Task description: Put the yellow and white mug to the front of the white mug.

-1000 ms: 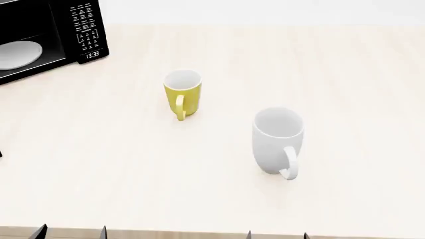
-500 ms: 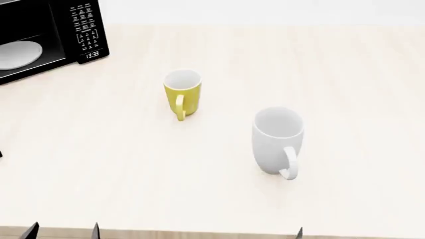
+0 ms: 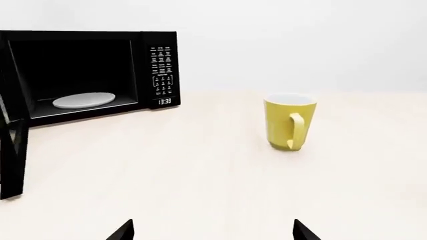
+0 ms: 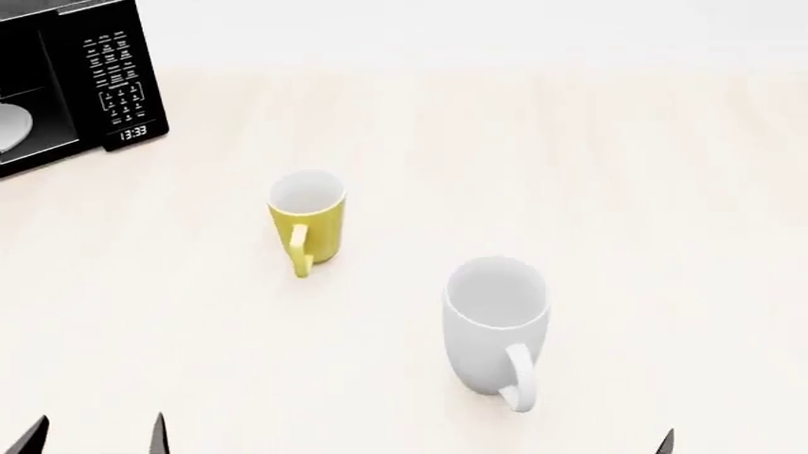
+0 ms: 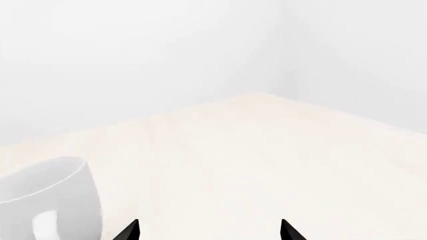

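The yellow and white mug (image 4: 307, 224) stands upright on the bench (image 4: 606, 170), untouched, handle turned toward the robot. The white mug (image 4: 495, 322) stands well apart from it, nearer the robot and off to the right, also with its handle facing back this way.

The left hand (image 3: 213, 231) sits low at the near edge with its two fingertips spread wide and nothing between them; the yellow and white mug lies ahead of it and a little to its right. The right hand (image 5: 208, 230) is likewise spread wide and empty, with the white mug just ahead on its left.

The step in hand looks like the reach for the small mug, and the left hand seems the natural one for it. A good approach would keep the hand wide, come in level and straddle the mug body from the sides, clear of the handle, so the close lands on the round wall. The open microwave (image 3: 80, 75) stands well off to the left hand's left and should not interfere. The carry afterward must swing around the white mug rather than brush it.
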You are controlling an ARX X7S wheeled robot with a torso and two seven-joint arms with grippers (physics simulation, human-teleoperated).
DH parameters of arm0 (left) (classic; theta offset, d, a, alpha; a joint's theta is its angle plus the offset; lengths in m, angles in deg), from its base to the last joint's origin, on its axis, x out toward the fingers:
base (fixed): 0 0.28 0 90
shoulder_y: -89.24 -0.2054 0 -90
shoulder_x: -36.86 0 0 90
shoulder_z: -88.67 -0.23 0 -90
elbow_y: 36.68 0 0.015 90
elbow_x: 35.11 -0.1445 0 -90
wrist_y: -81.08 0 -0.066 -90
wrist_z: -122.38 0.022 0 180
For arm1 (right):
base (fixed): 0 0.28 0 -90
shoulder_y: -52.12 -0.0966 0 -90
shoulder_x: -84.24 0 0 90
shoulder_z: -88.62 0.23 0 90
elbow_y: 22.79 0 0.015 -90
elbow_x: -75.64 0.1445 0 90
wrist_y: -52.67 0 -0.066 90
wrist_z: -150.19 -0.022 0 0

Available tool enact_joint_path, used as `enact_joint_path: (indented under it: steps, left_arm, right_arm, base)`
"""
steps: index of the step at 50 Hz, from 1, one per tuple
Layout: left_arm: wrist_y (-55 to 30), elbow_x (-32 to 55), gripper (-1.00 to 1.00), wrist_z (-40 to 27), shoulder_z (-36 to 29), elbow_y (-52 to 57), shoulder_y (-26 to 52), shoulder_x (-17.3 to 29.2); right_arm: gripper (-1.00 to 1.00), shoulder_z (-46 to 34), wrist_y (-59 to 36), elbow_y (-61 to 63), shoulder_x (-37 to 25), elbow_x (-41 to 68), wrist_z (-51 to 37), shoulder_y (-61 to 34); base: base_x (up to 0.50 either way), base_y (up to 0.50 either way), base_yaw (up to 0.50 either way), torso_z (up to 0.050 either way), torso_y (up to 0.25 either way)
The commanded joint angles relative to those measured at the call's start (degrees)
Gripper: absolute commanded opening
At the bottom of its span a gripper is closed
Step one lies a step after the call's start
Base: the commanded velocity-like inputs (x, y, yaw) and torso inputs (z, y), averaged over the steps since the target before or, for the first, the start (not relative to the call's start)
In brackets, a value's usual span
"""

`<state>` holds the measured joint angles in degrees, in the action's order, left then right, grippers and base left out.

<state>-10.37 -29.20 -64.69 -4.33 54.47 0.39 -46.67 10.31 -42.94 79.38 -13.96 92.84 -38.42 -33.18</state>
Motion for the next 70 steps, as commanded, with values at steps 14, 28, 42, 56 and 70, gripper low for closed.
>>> enact_joint_path:
  steps: [14, 28, 42, 56, 70]
  left_arm:
    - [0.7, 2.2, 1.00, -0.4, -1.1, -0.3, 0.1, 1.2]
    - [0.9, 3.1, 1.00, -0.7, -1.7, -0.5, 0.1, 1.7]
    - [1.1, 3.3, 1.00, -1.3, -2.5, -1.2, 0.4, 2.1]
    - [1.1, 3.4, 1.00, -1.6, -3.4, -1.1, 0.3, 2.6]
    - [1.1, 3.4, 1.00, -2.2, -4.2, -1.8, 0.8, 2.9]
  right_arm:
    - [1.00, -0.3, 2.4, 1.0, -0.7, 2.0, 0.2, 0.9]
    - [1.00, -0.9, 2.7, 1.1, -1.1, 2.7, -0.1, 1.0]
    - [1.00, -1.6, 2.3, 0.5, -1.3, 1.4, -2.3, 0.6]
    - [1.00, -2.5, 2.9, -0.3, -1.8, 1.7, -2.1, 0.3]
    - [1.00, -2.7, 2.4, -0.1, -2.2, 2.3, -2.9, 0.5]
  base:
    - [0.48, -0.19, 0.00, 0.000, 0.000]
    - [0.50, -0.14, 0.00, 0.000, 0.000]
    - [0.14, -0.04, 0.00, 0.000, 0.001]
    - [0.03, -0.14, 0.00, 0.000, 0.000]
    - [0.00, 0.00, 0.00, 0.000, 0.000]
